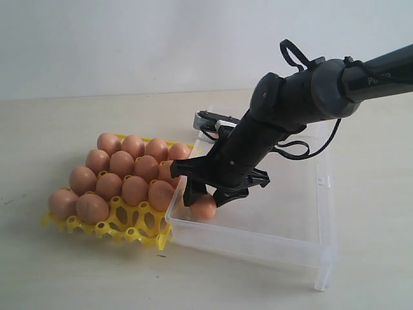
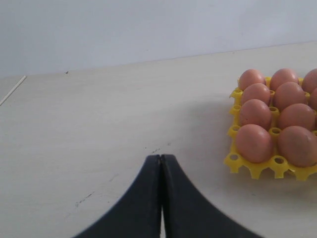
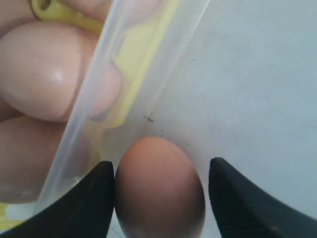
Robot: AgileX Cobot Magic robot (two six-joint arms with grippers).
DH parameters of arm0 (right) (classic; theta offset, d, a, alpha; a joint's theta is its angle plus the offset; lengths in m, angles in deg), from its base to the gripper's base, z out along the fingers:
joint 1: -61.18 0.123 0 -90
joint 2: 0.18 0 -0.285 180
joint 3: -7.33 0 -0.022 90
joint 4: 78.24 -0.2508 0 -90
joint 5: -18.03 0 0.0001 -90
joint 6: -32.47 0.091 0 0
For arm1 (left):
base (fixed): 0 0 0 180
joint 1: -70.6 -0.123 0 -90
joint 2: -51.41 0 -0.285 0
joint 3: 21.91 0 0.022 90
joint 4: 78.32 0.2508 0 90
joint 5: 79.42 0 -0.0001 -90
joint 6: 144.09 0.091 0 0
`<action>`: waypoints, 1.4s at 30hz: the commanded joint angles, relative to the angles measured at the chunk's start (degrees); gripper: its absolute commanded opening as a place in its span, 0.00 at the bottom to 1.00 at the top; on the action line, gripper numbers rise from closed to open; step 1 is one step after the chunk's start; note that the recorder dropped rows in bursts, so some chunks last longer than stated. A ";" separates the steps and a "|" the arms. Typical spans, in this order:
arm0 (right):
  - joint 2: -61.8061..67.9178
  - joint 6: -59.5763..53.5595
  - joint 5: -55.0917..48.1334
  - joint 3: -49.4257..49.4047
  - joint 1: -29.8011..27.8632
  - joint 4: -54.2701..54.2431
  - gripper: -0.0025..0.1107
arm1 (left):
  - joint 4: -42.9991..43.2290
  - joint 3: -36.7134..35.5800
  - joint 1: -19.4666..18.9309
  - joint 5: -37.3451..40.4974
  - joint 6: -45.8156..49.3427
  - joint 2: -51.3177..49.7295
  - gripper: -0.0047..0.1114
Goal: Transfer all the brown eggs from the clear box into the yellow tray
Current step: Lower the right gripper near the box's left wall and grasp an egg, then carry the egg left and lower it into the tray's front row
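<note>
Exterior view: right gripper (image 1: 205,199) reaching down inside the near-left corner of the clear box (image 1: 303,242), jaws apart and astride one brown egg (image 1: 204,208) that lies on the box floor close to the wall. Just beside the box, on its left, the yellow tray (image 1: 132,227), with the other brown eggs (image 1: 121,164) seated in its cups and the cups at the right of the near edge open. Both stand on a pale table (image 1: 51,271). Left wrist view: left gripper (image 2: 160,161), jaws pressed together with nothing between them, above bare table; a corner of the tray near, eggs in its cups. Right wrist view: black fingers (image 3: 84,203) spread either side of the single egg, one close against it, the other apart from it; box wall just beside the egg, tray and its eggs visible through the wall.
</note>
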 commanded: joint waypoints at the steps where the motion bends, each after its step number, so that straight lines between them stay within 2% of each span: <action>1: -0.12 -1.69 1.54 0.09 0.23 -0.18 0.51 | -0.38 0.23 -0.07 -0.79 -0.25 0.32 0.04; 8: -0.12 -3.18 2.63 0.09 0.23 -0.06 0.49 | -0.38 0.23 -0.07 -0.79 -0.25 0.32 0.04; 10: -0.12 -4.05 2.87 0.09 0.23 -0.06 0.37 | -0.38 0.23 -0.07 -0.79 -0.25 0.32 0.04; 12: -0.12 -5.54 3.11 0.09 0.23 -0.06 0.19 | -0.38 0.23 -0.07 -0.79 -0.25 0.32 0.04; 13: -0.12 -7.30 3.64 0.09 0.50 0.23 0.03 | -0.38 0.23 -0.07 -0.79 -0.25 0.32 0.04; 18: -2.42 -7.99 5.88 -0.39 0.49 3.01 0.02 | -0.38 0.23 -0.07 -0.79 -0.25 0.32 0.04; 23: -14.55 -8.13 21.03 -9.73 1.02 3.14 0.02 | -0.38 0.23 -0.07 -0.79 -0.25 0.32 0.04; 27: -21.29 -8.02 35.30 -16.46 6.59 3.14 0.02 | -0.38 0.23 -0.07 -0.79 -0.25 0.32 0.04; 28: -21.96 -8.02 41.03 -17.78 9.16 3.14 0.02 | -0.38 0.23 -0.07 -0.79 -0.25 0.32 0.04; 31: -21.62 -8.02 49.16 -18.72 13.87 3.61 0.02 | -0.38 0.23 -0.07 -0.79 -0.25 0.32 0.04; 37: -18.76 -7.24 60.52 -18.82 21.84 10.48 0.02 | -0.38 0.23 -0.07 -0.79 -0.25 0.32 0.04; 42: -15.31 -1.67 66.19 -18.82 24.52 19.67 0.02 | -0.38 0.23 -0.07 -0.79 -0.25 0.32 0.04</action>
